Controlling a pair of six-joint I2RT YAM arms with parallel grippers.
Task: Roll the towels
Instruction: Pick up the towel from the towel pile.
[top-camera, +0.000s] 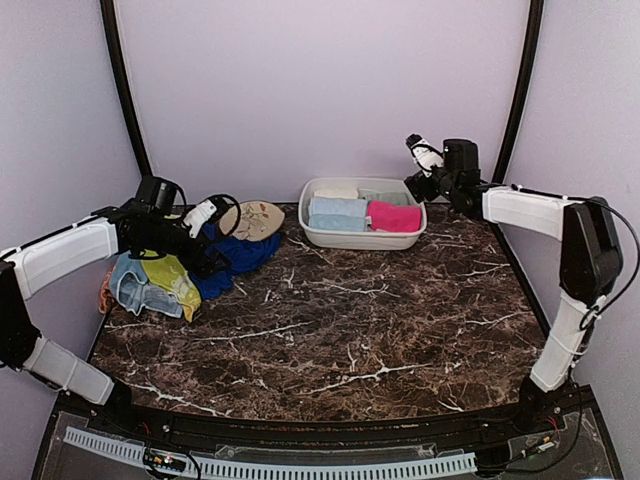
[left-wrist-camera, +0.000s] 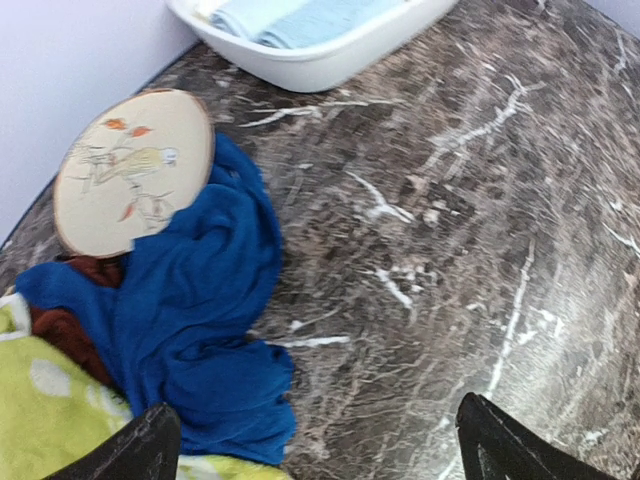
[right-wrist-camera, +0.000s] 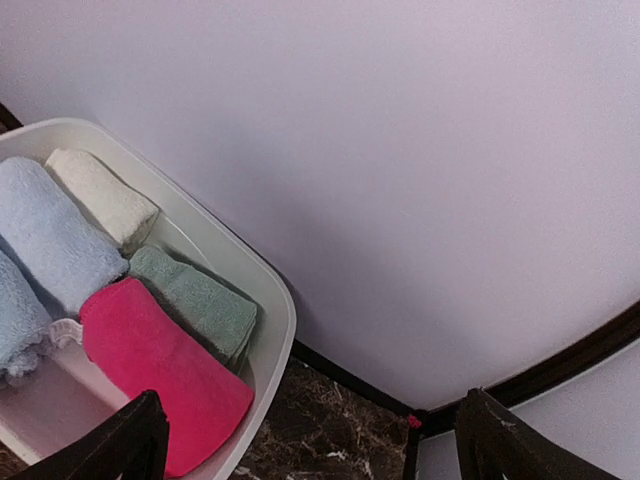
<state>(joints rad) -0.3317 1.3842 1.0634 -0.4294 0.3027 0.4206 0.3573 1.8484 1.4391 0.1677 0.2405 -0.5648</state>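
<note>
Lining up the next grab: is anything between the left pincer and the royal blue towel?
Nothing visible lies between the left pincer and the royal blue towel. The oval floral disc overlaps its far edge, though, and may shift.

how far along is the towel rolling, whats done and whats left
Done: the pink towel, pale blue towels, mint towel and cream towel lie rolled in the white basin. In hand: nothing; the left gripper hangs open over the pile, the right gripper open by the basin. Left: the royal blue towel, yellow-green towel and brown towel lie crumpled against the oval disc.
</note>
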